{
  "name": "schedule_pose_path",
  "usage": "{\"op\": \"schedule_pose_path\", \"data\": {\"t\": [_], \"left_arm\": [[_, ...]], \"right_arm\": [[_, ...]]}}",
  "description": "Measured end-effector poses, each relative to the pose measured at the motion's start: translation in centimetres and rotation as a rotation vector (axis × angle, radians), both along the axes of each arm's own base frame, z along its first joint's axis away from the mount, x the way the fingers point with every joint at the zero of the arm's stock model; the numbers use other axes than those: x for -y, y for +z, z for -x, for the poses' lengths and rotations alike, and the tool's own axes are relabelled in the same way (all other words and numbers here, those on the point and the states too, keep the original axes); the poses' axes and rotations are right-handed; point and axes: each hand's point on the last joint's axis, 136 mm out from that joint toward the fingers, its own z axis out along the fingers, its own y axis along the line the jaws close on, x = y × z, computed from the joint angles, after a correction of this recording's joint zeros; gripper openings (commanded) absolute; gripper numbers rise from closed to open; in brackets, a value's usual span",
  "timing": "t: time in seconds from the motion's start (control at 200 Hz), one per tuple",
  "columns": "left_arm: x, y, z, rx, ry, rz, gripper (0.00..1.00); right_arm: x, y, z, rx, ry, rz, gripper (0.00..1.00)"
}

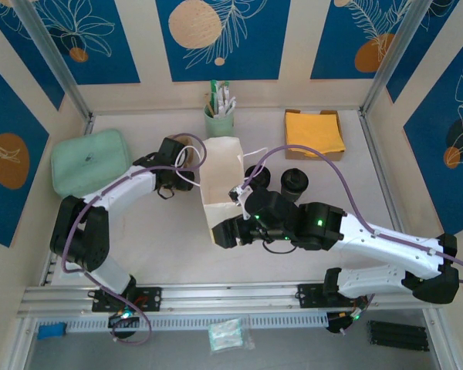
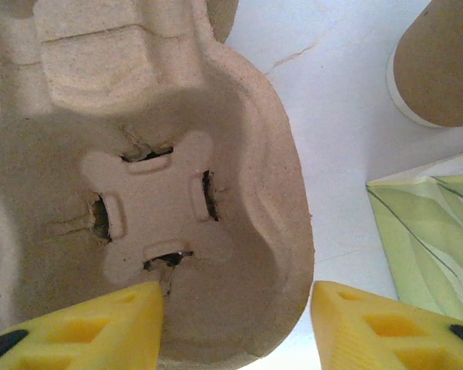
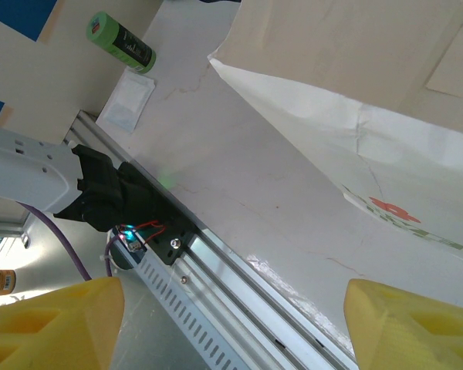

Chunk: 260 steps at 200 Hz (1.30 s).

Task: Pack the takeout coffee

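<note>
Top external view: the takeout coffee [image 1: 295, 183] was seen standing lidded on the table [image 1: 162, 231], untouched, behind the right gripper [image 1: 217, 233] and off beyond its wrist, with the white paper bag [image 1: 220, 173] set between it and the left gripper [image 2: 235, 297]. A second black-lidded shape [image 1: 256, 176] was seen just beside the coffee; what it was could not be told. In the left wrist view, the left fingers [image 2: 85, 327] were held apart and clamped on nothing, one lowered into a well of the pulp cup carrier [image 2: 177, 193] and the other outside its rim, so that the carrier wall was straddled. A lidless brown cup [image 2: 440, 62] was seen ahead and to that gripper's right. In the right wrist view, the right fingers [image 3: 54, 324] were spread wide with nothing between them, an edge of the bag lying just ahead. The step in hand was judged to be the readying of carrier and bag, the coffee itself not yet packed. The next move was judged to call for the left fingers to be closed on the carrier wall, or for the coffee to be fetched, gripped squarely below its lid and held upright
</note>
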Motion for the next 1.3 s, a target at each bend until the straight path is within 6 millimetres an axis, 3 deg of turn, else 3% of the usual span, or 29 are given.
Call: {"op": "schedule_pose_path", "data": {"t": [0.45, 0.705, 0.815, 0.935, 1.015, 1.3], "left_arm": [[0.2, 0.5, -0.1, 0.005, -0.014, -0.004, 0.26], [0.6, 3.7, -0.9, 0.070, -0.012, 0.026, 0.18], [0.5, 4.7, -0.9, 0.088, -0.011, 0.032, 0.23], [0.5, 4.9, -0.8, 0.093, -0.013, 0.028, 0.43], [0.5, 4.9, -0.8, 0.092, -0.008, 0.032, 0.50], [0.5, 4.3, -0.8, 0.080, -0.034, 0.008, 0.52]], "right_arm": [[0.0, 0.0, 0.0, 0.000, 0.000, 0.000, 0.75], [0.0, 0.0, 0.0, 0.000, 0.000, 0.000, 0.75], [0.0, 0.0, 0.0, 0.000, 0.000, 0.000, 0.75], [0.0, 0.0, 0.0, 0.000, 0.000, 0.000, 0.75], [0.0, 0.0, 0.0, 0.000, 0.000, 0.000, 0.75], [0.0, 0.0, 0.0, 0.000, 0.000, -0.001, 0.75]]}}
